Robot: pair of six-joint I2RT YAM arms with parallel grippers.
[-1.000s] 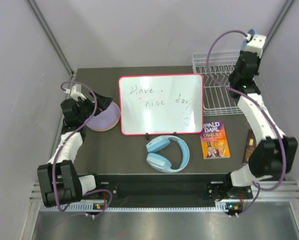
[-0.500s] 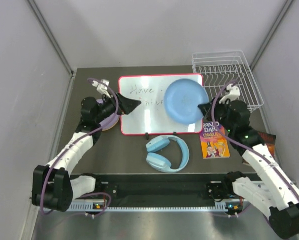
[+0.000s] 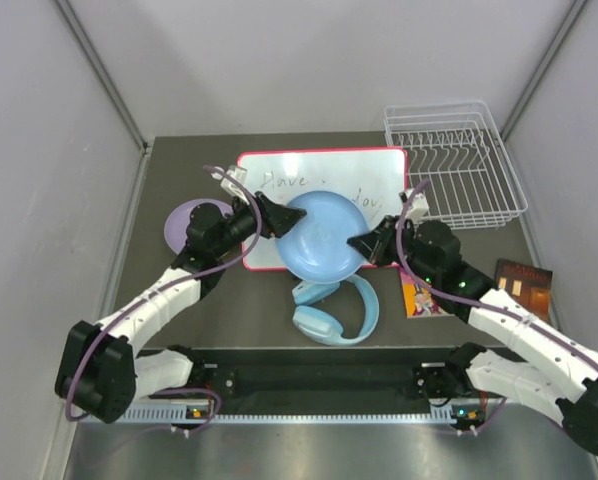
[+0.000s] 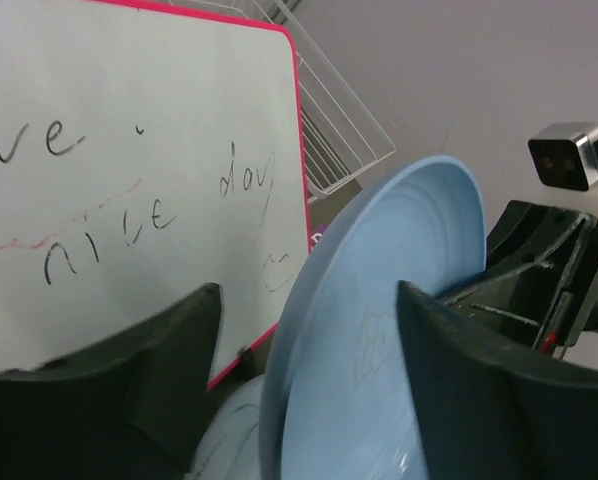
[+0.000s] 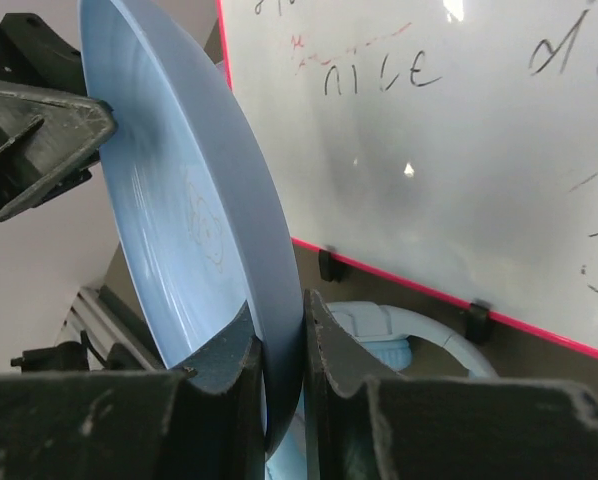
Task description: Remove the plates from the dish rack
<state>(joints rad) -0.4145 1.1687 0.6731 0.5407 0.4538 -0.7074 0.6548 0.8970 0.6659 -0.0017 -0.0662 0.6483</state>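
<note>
Though partly hidden by the left arm, lies flat on the table at far left: lilac plate, well apart from the rack, probably the drop spot, hence a pass leftward. Anything beneath it: hidden.

Next along, left claw, fingers spread wide, straddling the left rim of the blue plate without pinching it; set there, by the look of it, to take over.

Hangs tilted above the whiteboard and headphones, clear of both as far as can be seen.

On its right rim, right claw, fingers clamped tight on the edge, bearing the whole weight alone.

Seems a handover, for want of reach from the right side to that far-left spot.

Farther right, rack, with no plates showing in it — so likely the last one out.

Calls for closing the left before loosening the right, or else risks a drop onto the headphones.
</note>
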